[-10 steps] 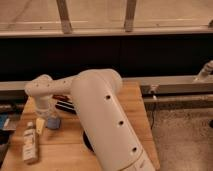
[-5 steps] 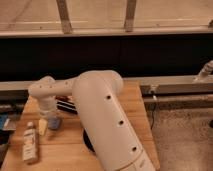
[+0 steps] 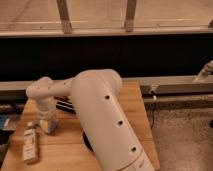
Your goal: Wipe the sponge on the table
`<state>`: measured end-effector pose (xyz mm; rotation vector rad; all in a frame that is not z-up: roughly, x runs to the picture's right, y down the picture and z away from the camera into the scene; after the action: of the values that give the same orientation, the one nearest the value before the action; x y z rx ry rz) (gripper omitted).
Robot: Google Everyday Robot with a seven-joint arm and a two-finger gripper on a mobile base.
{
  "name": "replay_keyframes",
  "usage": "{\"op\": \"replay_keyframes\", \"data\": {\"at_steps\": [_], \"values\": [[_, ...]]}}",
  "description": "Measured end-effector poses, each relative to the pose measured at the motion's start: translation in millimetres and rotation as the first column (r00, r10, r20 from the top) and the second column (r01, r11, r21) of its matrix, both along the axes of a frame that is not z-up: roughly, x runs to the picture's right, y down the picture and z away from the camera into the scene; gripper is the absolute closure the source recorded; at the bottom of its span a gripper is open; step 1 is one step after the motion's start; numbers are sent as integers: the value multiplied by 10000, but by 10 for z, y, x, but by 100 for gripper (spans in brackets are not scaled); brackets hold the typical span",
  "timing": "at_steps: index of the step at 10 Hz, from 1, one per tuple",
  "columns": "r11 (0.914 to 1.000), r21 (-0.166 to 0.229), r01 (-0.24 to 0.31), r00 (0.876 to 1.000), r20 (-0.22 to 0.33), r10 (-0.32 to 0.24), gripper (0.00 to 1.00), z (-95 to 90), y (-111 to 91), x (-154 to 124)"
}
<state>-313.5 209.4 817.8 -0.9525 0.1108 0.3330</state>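
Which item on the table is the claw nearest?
The blue-grey sponge, right at the tip of the gripper; the white bottle and black bar lie apart from it.

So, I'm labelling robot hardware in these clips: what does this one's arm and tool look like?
The arm is smooth cream-white, a thick rounded tube with a row of small dark dots, narrowing past a rounded joint. Its tool, also pale, hangs at the table's left side. No loose cables show.

White bottle [image 3: 30, 145] lying front-left; black bar [image 3: 65, 105] farther back.
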Motion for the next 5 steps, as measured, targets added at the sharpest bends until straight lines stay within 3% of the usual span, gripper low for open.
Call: {"op": "replay_keyframes", "data": {"at_steps": [2,5], "values": [[9999,103,-45,10000,-33,45,99,-10,-14,18],[9995,258,-165,9998,-76,167,100,-46,-40,56]]}}
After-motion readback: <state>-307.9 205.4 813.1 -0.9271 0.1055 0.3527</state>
